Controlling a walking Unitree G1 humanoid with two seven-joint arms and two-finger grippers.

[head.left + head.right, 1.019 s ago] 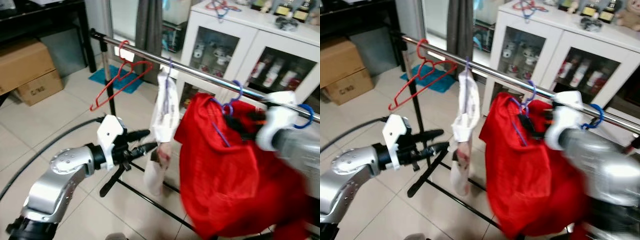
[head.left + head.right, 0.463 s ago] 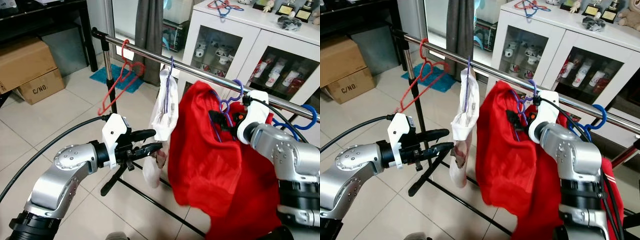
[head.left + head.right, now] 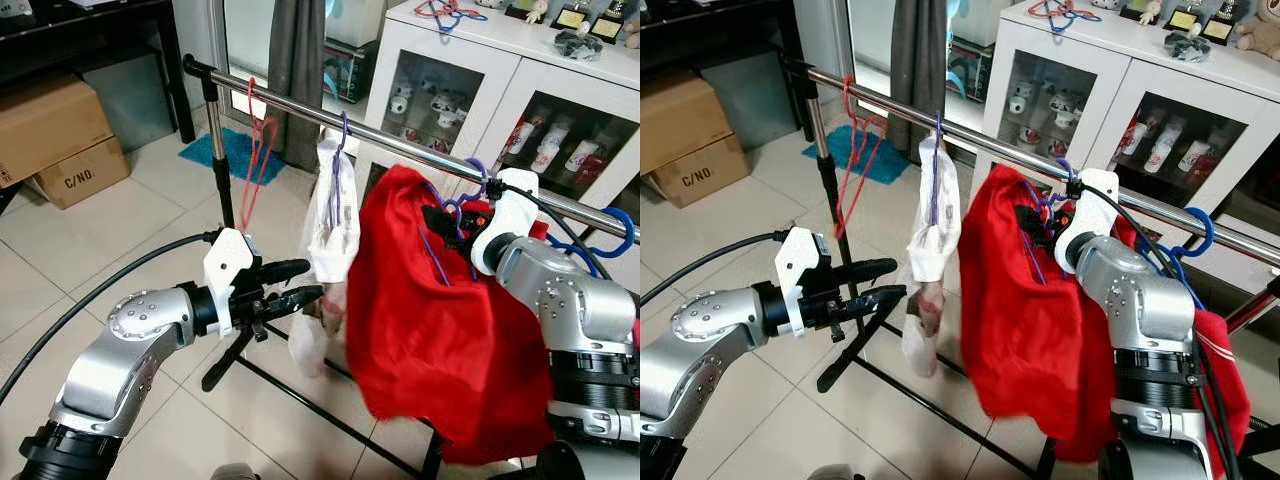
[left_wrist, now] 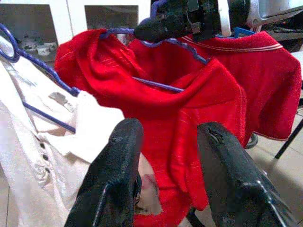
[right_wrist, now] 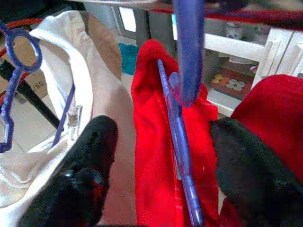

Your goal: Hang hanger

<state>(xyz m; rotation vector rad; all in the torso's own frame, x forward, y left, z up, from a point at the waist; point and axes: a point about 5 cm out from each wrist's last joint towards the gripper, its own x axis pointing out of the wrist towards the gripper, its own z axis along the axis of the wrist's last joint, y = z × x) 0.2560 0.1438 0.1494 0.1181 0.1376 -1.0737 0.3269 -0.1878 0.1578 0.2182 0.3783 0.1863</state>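
While the purple hanger with the red shirt hangs with its hook at the metal rail, the right tool is just beside the hook, with its fingers spread on both sides of the hanger neck and pinching nothing. I judge that the hook is over the rail, though I cannot see if it sits fully. To finish well, the right tool should draw back straight and slowly so no finger catches the wire. The left tool, also spread and empty, hovers just beside the white shirt, which hangs between it and the red shirt.
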